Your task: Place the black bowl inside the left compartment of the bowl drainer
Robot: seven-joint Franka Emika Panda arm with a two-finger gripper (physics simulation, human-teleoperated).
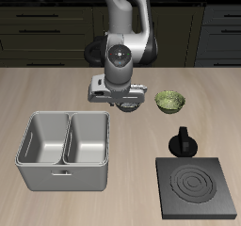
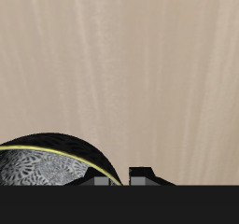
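Note:
The black bowl [image 2: 42, 167], with its speckled silvery inside, fills the lower-left corner of the wrist view close beside my fingers [image 2: 140, 175], and its rim runs right up to them. My gripper [image 1: 125, 105] hangs over the table's middle, just past the back corner of the bowl drainer [image 1: 64, 178], and looks shut on the bowl's rim. In the exterior view the hand hides most of the bowl. The drainer is a light-grey tub with two deep square compartments, both empty.
An olive-green bowl [image 1: 169, 100] sits beside the gripper, away from the drainer. A small black control knob [image 1: 182, 141] stands nearer the front, behind a flat black stove plate [image 1: 198, 186] with rings. Dark cabinets line the back.

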